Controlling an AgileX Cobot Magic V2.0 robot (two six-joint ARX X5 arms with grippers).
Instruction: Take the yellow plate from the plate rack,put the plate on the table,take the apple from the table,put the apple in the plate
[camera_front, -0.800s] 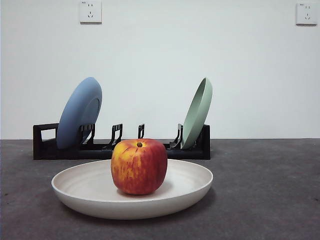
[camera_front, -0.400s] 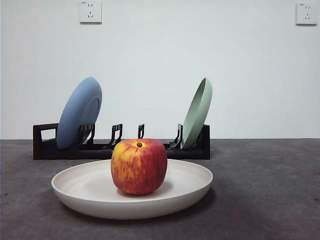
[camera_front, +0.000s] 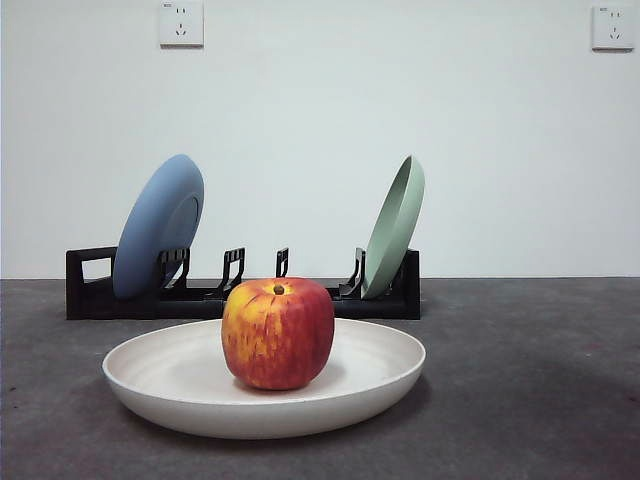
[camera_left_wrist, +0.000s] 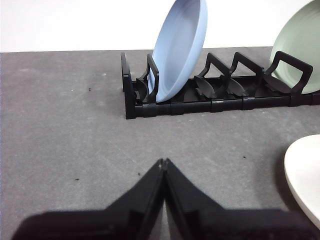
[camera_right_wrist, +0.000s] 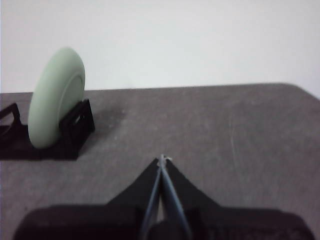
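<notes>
The red and yellow apple (camera_front: 278, 333) sits in the middle of the cream yellow plate (camera_front: 180, 385), which lies flat on the dark grey table (camera_front: 530, 380) in front of the black plate rack (camera_front: 90, 290). An edge of that plate (camera_left_wrist: 305, 172) shows in the left wrist view. My left gripper (camera_left_wrist: 163, 162) is shut with nothing in it, over bare table some way short of the rack (camera_left_wrist: 210, 102). Off to the side of the rack's end (camera_right_wrist: 75, 125), my right gripper (camera_right_wrist: 161, 159) hangs shut and empty. Neither arm appears in the front view.
A blue plate (camera_front: 158, 225) leans in the rack near its handle end and a pale green plate (camera_front: 395, 225) leans at the other end. Between them stand bare dividers (camera_front: 233, 268). A white wall with two sockets (camera_front: 181, 22) closes the back.
</notes>
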